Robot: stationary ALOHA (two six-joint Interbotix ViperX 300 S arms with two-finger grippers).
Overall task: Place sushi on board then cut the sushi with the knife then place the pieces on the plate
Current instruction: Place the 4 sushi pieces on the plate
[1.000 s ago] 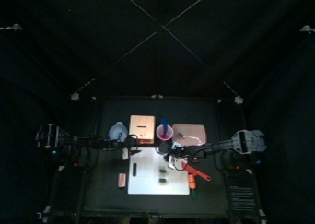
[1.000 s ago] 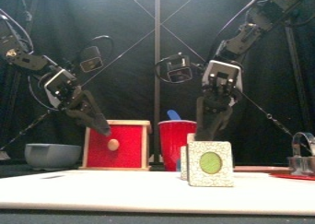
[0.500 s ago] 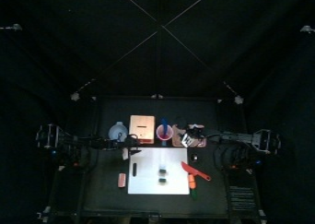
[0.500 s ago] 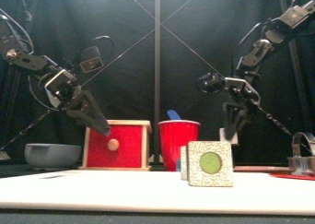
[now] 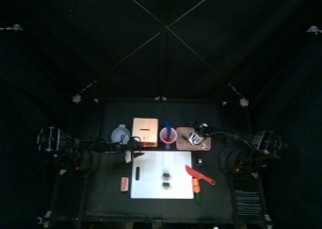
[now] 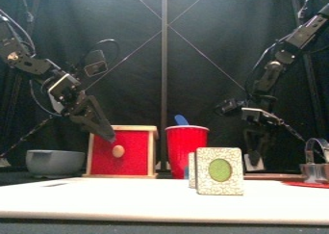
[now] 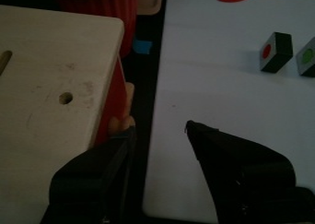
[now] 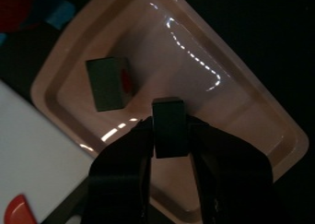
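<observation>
Toward the tabletop's point(image 5: 101, 200) back right corner my right gripper point(image 8: 170, 140) clamps a sushi piece point(image 8: 168, 112) above the pink tray point(image 8: 234, 108) beside a second piece point(image 8: 109, 82) lying there, so I'd lower and release next; left gripper point(image 7: 157, 135) hangs open by the wooden box point(image 7: 50, 89).

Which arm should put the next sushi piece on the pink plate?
Right. The right gripper holds a sushi piece over the pink tray, beside another piece lying there. The left gripper hangs open by the wooden box.
</observation>
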